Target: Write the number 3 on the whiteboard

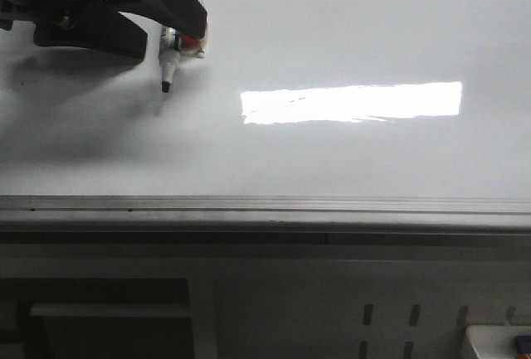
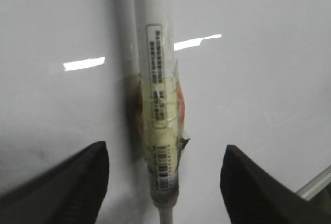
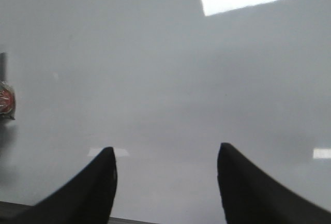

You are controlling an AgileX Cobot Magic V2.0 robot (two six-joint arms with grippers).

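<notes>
The left tool (image 1: 178,31) is open around a white marker (image 1: 170,52) over the whiteboard (image 1: 348,36); the right tool (image 3: 165,182) is standing wide, holding nothing.

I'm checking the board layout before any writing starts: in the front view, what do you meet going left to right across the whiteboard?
Left gripper, then the marker beside it with its black tip pointing down at the whiteboard, then the bright rectangular light reflection. No number 3 is visible yet.
</notes>
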